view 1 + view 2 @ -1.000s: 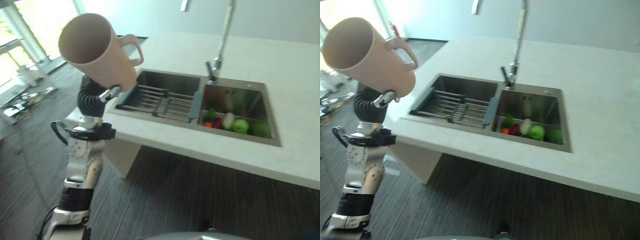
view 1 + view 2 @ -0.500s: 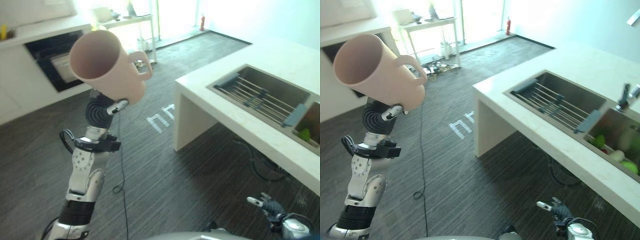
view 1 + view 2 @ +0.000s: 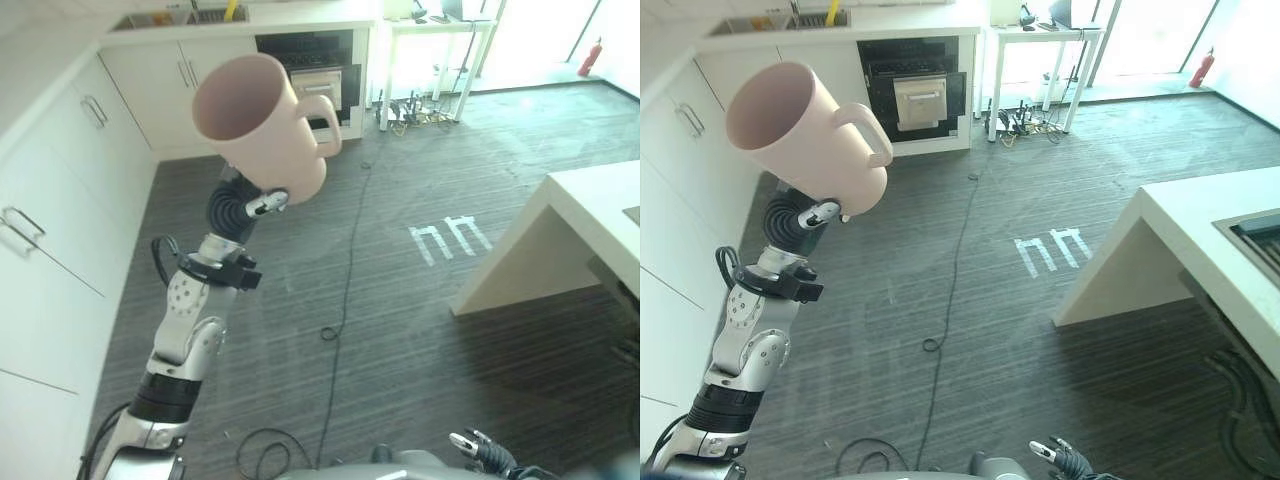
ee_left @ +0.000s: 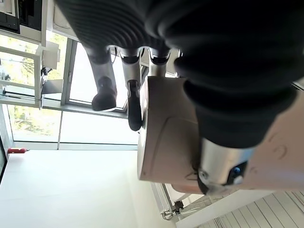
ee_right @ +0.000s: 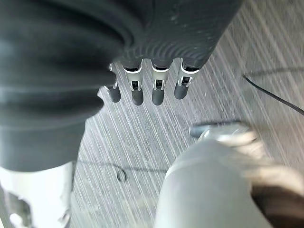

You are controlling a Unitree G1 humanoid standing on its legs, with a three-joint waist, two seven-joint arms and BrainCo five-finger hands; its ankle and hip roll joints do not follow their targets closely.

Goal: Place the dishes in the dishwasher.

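Observation:
A large pale pink mug [image 3: 265, 125] with a handle is held high in the air, tilted, mouth towards the camera. My left hand [image 3: 240, 208] grips it from below; in the left wrist view its fingers [image 4: 104, 90] and thumb [image 4: 223, 166] curl round the mug [image 4: 166, 133]. The dishwasher [image 3: 912, 90] is a dark open bay in the far white cabinet row, with a pale rack showing inside. It is well beyond the mug. My right hand [image 3: 480, 455] hangs low at the bottom edge, fingers [image 5: 142, 90] relaxed over the floor and holding nothing.
White cabinets [image 3: 60, 200] run along the left side. The white island counter [image 3: 590, 220] stands at the right, with the sink's corner [image 3: 1260, 235] at its edge. A small table [image 3: 1050, 50] with clutter under it stands beside the dishwasher. Dark striped floor lies between.
The whole view has swung away from the island and sink towards the cabinets and dishwasher, so the camera turned. The mug stays raised in my left hand.

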